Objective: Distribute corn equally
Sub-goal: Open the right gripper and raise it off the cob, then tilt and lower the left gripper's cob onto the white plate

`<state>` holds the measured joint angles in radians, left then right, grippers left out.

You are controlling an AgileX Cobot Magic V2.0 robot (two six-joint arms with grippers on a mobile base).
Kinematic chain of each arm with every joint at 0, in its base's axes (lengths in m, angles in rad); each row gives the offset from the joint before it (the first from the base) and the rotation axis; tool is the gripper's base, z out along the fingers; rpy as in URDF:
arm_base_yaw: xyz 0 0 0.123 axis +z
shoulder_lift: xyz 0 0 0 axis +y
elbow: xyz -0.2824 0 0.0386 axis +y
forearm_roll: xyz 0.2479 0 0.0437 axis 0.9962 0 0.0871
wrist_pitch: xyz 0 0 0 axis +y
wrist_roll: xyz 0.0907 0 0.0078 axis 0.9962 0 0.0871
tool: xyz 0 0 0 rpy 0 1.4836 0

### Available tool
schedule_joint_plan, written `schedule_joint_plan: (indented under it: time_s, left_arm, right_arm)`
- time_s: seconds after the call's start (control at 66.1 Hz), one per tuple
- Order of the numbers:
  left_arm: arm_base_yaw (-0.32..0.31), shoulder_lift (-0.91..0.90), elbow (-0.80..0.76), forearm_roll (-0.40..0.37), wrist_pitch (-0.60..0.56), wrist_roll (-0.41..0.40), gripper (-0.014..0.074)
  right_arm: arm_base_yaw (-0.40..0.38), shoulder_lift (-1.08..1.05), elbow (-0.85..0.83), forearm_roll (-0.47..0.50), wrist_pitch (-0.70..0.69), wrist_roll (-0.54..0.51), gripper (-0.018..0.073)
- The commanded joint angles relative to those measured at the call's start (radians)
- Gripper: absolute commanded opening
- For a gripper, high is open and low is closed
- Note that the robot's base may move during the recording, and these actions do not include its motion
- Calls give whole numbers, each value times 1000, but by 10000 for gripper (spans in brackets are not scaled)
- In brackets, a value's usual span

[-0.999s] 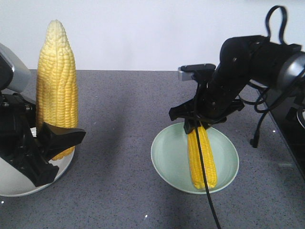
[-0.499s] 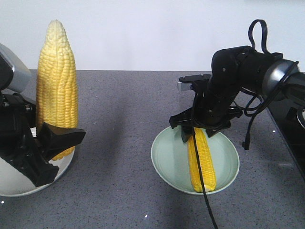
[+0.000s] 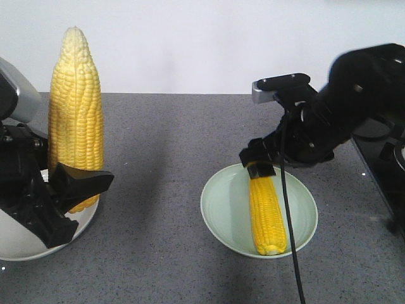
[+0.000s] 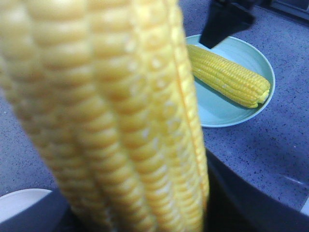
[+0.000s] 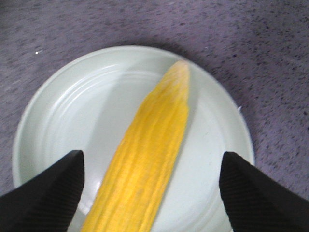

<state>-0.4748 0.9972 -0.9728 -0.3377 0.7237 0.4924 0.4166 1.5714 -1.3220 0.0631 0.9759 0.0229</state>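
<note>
One corn cob [image 3: 76, 114] stands upright at the left over a white plate [image 3: 19, 244], with my left gripper [image 3: 69, 190] shut on its lower part. In the left wrist view this corn cob [image 4: 111, 121] fills much of the frame, blurred. A second corn cob [image 3: 267, 212] lies flat in a pale green plate [image 3: 221, 209]. My right gripper [image 3: 261, 166] hovers over its far end. In the right wrist view the gripper [image 5: 150, 164] is open, fingers wide on either side of the cob [image 5: 149, 145] and apart from it.
The plates sit on a dark grey speckled table [image 3: 158, 158] in front of a white wall. A black cable [image 3: 288, 209] hangs from the right arm across the green plate [image 5: 63, 111]. A dark device edge [image 3: 383, 177] stands at the far right.
The right gripper has let go of the cob in the green plate and has risen and shifted right. The cob has settled flat. The left arm and its cob have not moved.
</note>
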Motion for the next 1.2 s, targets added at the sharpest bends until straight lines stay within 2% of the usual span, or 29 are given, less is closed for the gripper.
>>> schedule_joint_plan:
  time_s: [0.0, 0.182, 0.454, 0.605, 0.893, 0.953, 1.029, 1.104, 1.18]
  left_arm:
    - [-1, -18, -25, -19, -55, -1, 292]
    - [-1, -18, -25, -19, -55, -1, 292]
    - [-1, -18, -25, -21, -55, -2, 292]
    - [-1, -17, -25, -44, -50, -2, 292]
    - [-1, -14, -26, -33, -35, -11, 292]
    - [-1, -5, -36, -12, -32, -45, 292]
    - [-1, 19, -61, 44, -15, -124, 292]
    - [0, 54, -96, 136, 19, -196, 292]
    - [11, 94, -139, 247, 86, -303, 292]
  right_arm:
    - [38, -144, 61, -4, -103, -14, 557]
    - [79, -289, 175, -2, -144, -15, 557]
    - [80, -450, 298, -1, -158, -15, 557]
    - [78, -481, 315, -4, -159, -15, 557]
    - [78, -484, 315, 0, -144, -15, 557]
    - [78, -484, 315, 0, -144, -15, 557]
    - [78, -484, 315, 0, -144, -15, 557]
    - [78, -484, 315, 0, -144, -15, 557]
    - [78, -484, 315, 0, -144, -15, 557]
